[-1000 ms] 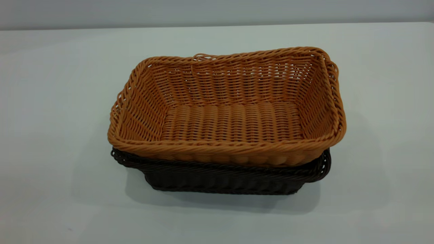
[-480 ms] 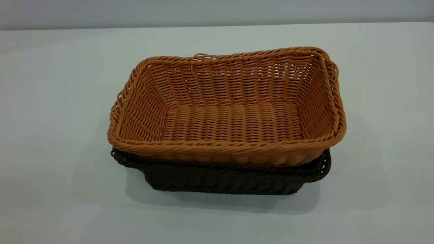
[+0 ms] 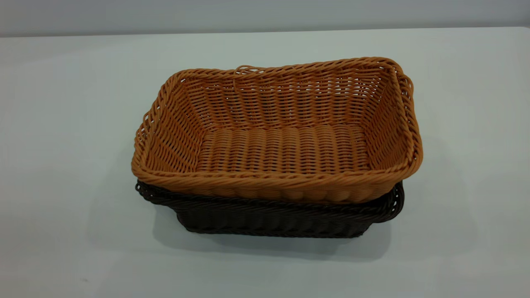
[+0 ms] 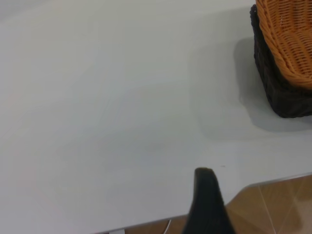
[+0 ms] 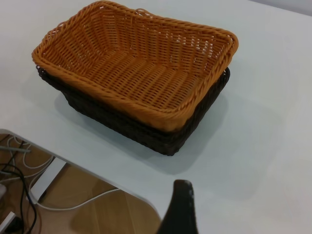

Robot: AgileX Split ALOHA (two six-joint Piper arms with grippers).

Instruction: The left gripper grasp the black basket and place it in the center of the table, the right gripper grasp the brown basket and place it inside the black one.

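The brown basket (image 3: pixel 281 136) sits nested inside the black basket (image 3: pixel 269 219), slightly askew, near the middle of the table (image 3: pixel 62 124). Only the black basket's rim and lower wall show beneath it. Both baskets also show in the right wrist view, the brown basket (image 5: pixel 141 63) in the black basket (image 5: pixel 161 136). In the left wrist view only a corner of the brown basket (image 4: pixel 290 39) and of the black basket (image 4: pixel 278 87) shows. My left gripper (image 4: pixel 207 204) and my right gripper (image 5: pixel 179 209) each show as one dark part over the table's edge, well away from the baskets. Neither appears in the exterior view.
The table's edge (image 5: pixel 87 168) runs close to the right gripper, with wooden floor and cables (image 5: pixel 19 170) below. The table's edge (image 4: pixel 273 180) and floor also show by the left gripper. Bare table surface surrounds the baskets on all sides.
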